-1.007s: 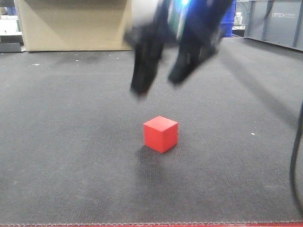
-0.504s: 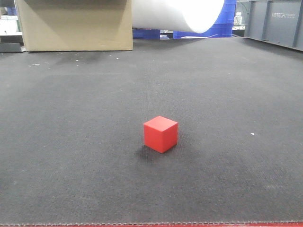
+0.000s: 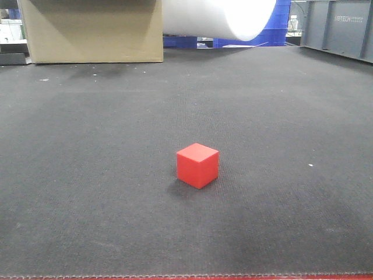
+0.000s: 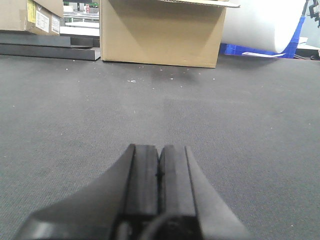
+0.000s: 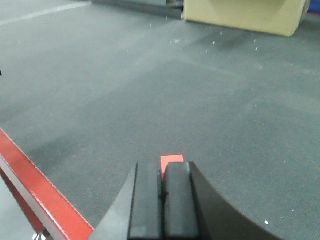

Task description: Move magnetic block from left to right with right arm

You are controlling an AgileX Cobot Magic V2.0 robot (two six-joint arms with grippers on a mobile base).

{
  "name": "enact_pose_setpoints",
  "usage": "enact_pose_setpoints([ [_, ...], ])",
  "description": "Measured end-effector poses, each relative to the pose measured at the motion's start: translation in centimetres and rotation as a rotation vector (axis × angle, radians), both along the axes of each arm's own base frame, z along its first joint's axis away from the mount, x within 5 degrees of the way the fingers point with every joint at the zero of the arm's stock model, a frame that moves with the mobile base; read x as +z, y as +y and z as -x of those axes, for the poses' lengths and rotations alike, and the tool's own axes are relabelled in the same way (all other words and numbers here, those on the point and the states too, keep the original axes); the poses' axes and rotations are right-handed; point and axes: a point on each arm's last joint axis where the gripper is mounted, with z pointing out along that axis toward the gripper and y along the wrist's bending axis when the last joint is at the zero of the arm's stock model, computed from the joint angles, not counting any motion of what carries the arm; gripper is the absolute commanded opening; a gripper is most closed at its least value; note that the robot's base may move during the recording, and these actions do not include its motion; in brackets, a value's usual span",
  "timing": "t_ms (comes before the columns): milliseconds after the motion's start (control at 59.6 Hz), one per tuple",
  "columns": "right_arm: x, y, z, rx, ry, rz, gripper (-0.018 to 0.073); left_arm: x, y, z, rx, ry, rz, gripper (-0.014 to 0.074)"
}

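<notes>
Magnetic block point(image 3: 198, 165) sits on the dark mat of the worktop point(image 3: 87, 175), upright, one corner edge facing the front camera, nothing touching it, roughly mid-frame and toward the near edge. My right claw point(image 5: 162, 195) is shut, pads pressed together, empty; in its wrist view only a sliver of red top shows just beyond the fingertips, so the cube is near and close to in line with me but not between the jaws. Left claw point(image 4: 159, 175) also shut, empty, parked over bare mat, not involved. Neither arm shows in the front view. Red worktop edge strip point(image 5: 35, 192) runs along the lower left of my wrist view; cardboard box point(image 3: 93, 29) and white roll point(image 3: 221, 17) sit at the far back, well apart from the block. Can't judge from these views whether the block already counts as on the right side; my arm has already drawn back from it, so I read the move as done. If a grasp were still needed: open the jaws fully first, since the cube is narrower than my opening, then come down from above with the fingers straddling two flat opposite faces, not the corners. The cube is rotated to the front camera, so I'd turn the wrist to match. Close low on the faces, lift straight, carry right, set flat.
</notes>
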Motion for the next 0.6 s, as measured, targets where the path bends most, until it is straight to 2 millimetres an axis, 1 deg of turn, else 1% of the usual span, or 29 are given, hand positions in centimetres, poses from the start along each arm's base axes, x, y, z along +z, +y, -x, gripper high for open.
enact_pose_setpoints([
  [168, -0.43, -0.13, 0.14, -0.002, -0.003, -0.007, 0.0067, 0.0, 0.0, 0.0, 0.0, 0.0, 0.0, -0.0116],
  [604, -0.42, -0.13, 0.13, -0.003, -0.005, -0.01, 0.0067, 0.0, 0.0, 0.0, 0.0, 0.0, 0.0, -0.0116],
])
